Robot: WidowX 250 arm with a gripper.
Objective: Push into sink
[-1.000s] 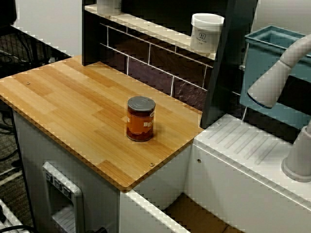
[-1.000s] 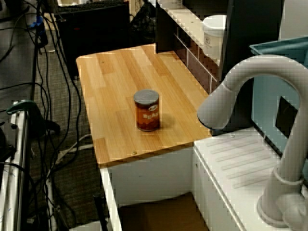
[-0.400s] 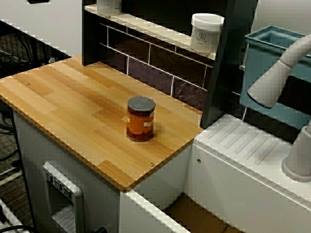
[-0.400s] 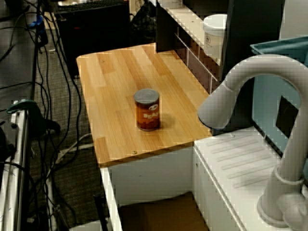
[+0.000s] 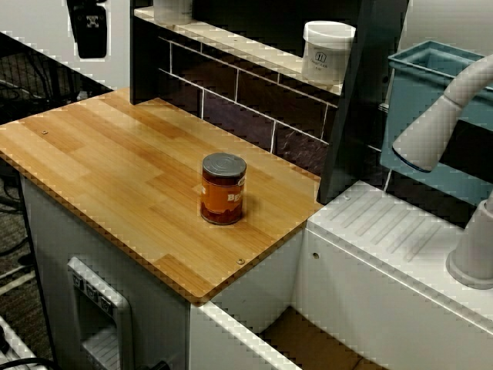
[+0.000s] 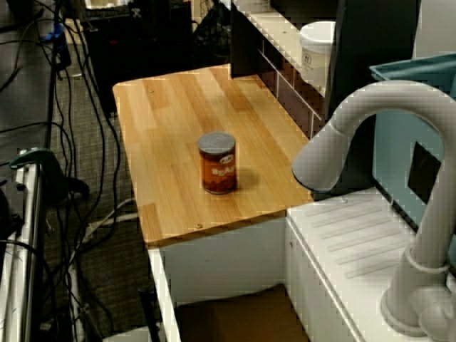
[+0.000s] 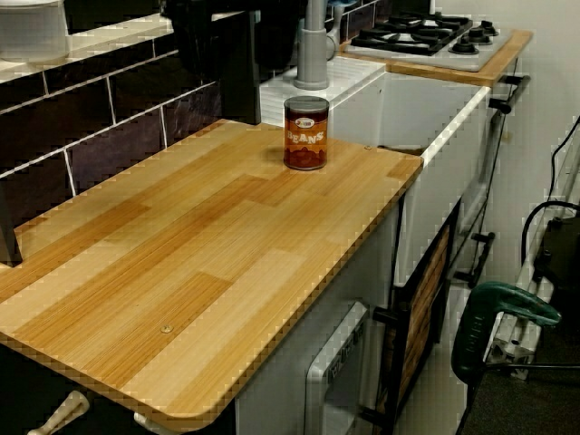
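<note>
Black gripper [image 5: 91,31], jaw state indiscernible, hangs well apart from upright orange bean can [image 5: 223,189]. High contact risks toppling can short of white-walled sink [image 6: 235,313].

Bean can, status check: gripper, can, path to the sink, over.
Gripper high at far corner, jaw state unreadable. Bean can upright on wooden counter, untouched, short of the edge. Sink beyond that edge, nothing between.

Smooth wooden counter [image 5: 115,166], metal-lidded can [image 5: 223,189]
</note>
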